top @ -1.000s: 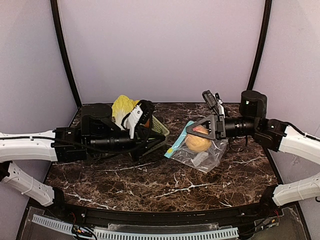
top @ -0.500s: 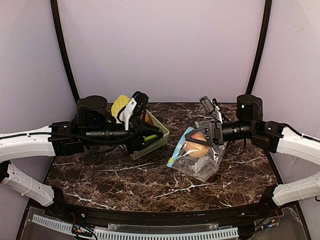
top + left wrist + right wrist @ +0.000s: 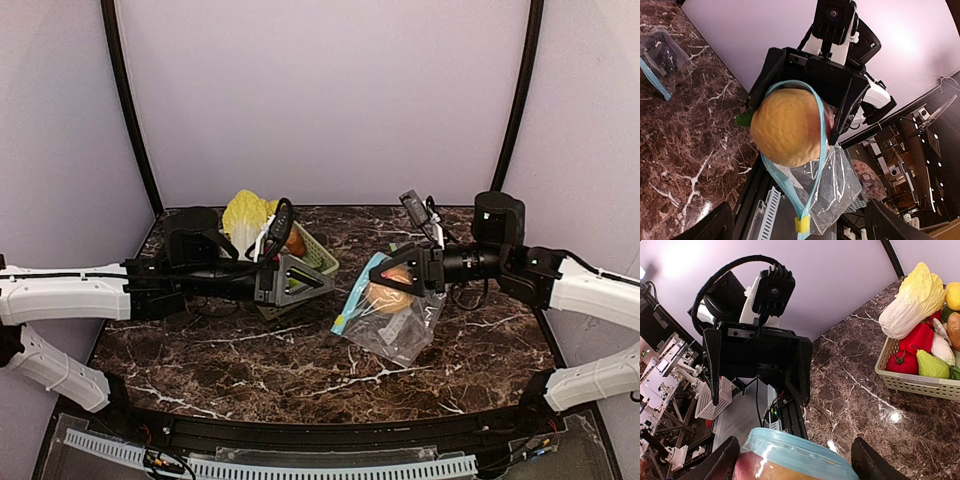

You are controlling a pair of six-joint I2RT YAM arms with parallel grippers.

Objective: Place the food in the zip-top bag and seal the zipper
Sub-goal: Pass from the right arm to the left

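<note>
Left gripper (image 3: 305, 278) lower, bag (image 3: 402, 332) mouth leftward

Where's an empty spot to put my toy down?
The wide marble strip between the near edge and the basket and zip-top bag is bare; so is the patch right of the bag. Farther back, basket, bag, left arm and right arm crowd together.

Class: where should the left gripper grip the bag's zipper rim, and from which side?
Pinch the free blue rim near the slider, coming from the left: the bag's mouth faces that way, and the right gripper flanks the peach end.
</note>
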